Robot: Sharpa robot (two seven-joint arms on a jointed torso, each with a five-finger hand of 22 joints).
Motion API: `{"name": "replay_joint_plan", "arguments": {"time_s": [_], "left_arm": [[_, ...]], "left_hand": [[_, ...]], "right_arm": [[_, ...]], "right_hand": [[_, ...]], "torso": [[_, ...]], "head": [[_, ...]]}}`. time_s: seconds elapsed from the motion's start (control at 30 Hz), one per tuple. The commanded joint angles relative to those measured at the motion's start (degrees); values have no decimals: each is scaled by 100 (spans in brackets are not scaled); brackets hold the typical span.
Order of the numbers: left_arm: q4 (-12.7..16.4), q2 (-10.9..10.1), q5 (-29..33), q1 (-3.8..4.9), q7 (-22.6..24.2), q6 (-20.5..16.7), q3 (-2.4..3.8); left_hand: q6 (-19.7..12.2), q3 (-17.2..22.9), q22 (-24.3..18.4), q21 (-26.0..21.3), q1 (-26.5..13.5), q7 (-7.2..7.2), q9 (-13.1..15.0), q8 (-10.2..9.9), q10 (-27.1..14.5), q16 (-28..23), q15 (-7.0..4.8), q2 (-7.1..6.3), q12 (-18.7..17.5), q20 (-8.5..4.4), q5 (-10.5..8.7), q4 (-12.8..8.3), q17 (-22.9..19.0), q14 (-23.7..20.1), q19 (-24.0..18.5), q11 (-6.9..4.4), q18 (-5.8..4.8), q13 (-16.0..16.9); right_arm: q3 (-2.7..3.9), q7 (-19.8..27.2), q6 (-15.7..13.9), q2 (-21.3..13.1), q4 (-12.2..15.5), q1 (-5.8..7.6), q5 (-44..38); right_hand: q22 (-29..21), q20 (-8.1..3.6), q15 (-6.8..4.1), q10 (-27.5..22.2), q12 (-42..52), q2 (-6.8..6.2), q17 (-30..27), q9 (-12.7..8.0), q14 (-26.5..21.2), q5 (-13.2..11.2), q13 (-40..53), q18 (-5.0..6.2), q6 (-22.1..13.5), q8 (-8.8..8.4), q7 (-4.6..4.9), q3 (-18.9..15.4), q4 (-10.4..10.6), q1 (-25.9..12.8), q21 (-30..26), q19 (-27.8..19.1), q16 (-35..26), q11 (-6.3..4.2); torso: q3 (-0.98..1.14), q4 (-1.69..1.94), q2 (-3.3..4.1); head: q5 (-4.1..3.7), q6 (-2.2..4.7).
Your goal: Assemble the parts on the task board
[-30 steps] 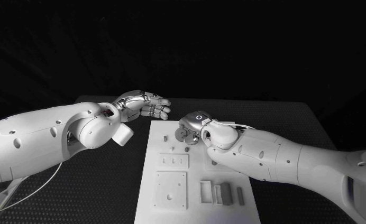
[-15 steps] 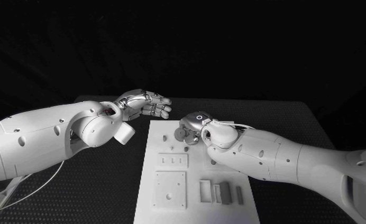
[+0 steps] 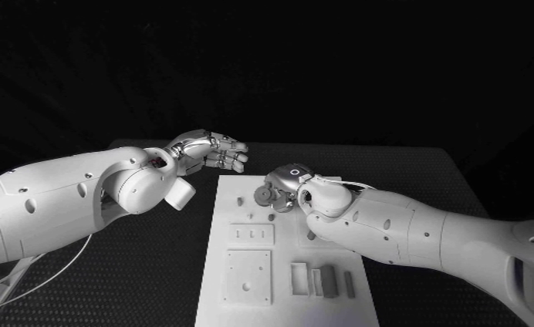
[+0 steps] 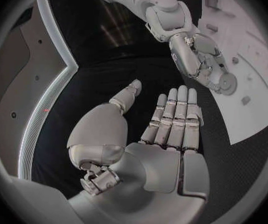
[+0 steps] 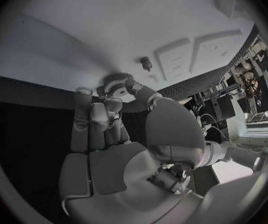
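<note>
A round toothed gear (image 5: 116,80) is being pinched between the fingertips (image 5: 129,86) of the right hand (image 3: 285,185) above the far end of the task board (image 3: 284,304). A small peg (image 5: 146,62) is standing on the board just beside the gear. The left hand (image 3: 209,151) is being held over the black table (image 3: 167,281), beyond the board's far left corner, with nothing grasped and its fingers (image 4: 174,115) extended side by side. Rectangular plates (image 3: 249,276) and slim blocks (image 3: 324,281) are lying at the board's near end.
</note>
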Motion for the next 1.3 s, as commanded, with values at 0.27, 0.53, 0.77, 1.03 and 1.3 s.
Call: {"name": "replay_joint_plan", "arguments": {"time_s": [0.27, 0.53, 0.77, 1.03, 1.3], "left_arm": [[-34, -20, -18, 6, 71, 25, 3], [-37, -49, -18, 6, 62, 12, 1], [-43, -55, -18, 6, 65, 13, -1], [-56, -85, -18, 6, 133, 50, -5], [-164, -79, -113, -1, 126, 121, -16]], "left_hand": [[-48, -16, -11, -13, -23, 279, -6, -9, -15, -37, 12, 1, -23, -7, -21, 9, 8, -2, -48, 20, -41, -10], [-49, -16, -12, -13, -23, 279, -6, -9, -15, -39, 13, 1, -25, -6, -21, 9, 9, -3, -49, 20, -41, -10], [-49, -16, -13, -13, -22, 279, -7, -9, -15, -41, 13, 0, -26, -6, -21, 7, 10, -3, -51, 20, -41, -10], [-49, -17, -14, -14, -17, 279, -7, -8, -14, -44, 13, -4, -28, -7, -21, 2, 11, -3, -52, 20, -40, -10], [-43, -15, -16, -15, -5, 277, -5, -4, -9, -49, 13, -6, -28, -6, -21, -9, 13, -6, -57, 18, -41, -9]], "right_arm": [[9, 87, -228, -182, 226, 51, 102], [43, 60, -291, -350, 415, 129, 105], [131, 42, -318, -595, 595, 217, 148], [305, 158, -322, -1045, 1049, 318, 603], [403, 866, -229, -1560, 1284, 411, 1248]], "right_hand": [[106, 8, 46, -110, -12, -68, 11, -8, 3, 7, 10, 174, 159, -27, 190, -1, 37, 9, -38, -16, -25, 127], [106, 4, 50, -103, -5, -64, 12, -9, 12, 9, 10, 174, 183, -12, 192, 7, 55, 20, -34, -3, -21, 130], [106, 3, 50, -99, -3, -66, 11, -10, 16, 8, 10, 174, 202, -1, 191, 8, 72, 19, -33, 2, -21, 129], [106, -1, 46, -95, 0, -57, 10, -9, 22, 9, 8, 174, 233, 18, 186, 18, 81, 36, -34, 6, -23, 124], [109, 2, 48, -117, -6, -15, 4, -21, 3, 5, 4, 174, 251, 32, 188, 18, 13, 114, -51, -28, -42, 127]], "torso": [[5, -20, -6], [9, -19, -4], [12, -21, -2], [10, -30, -10], [28, -110, -60]], "head": [[31, 4], [20, 40], [17, 64], [11, 108], [49, 141]]}}
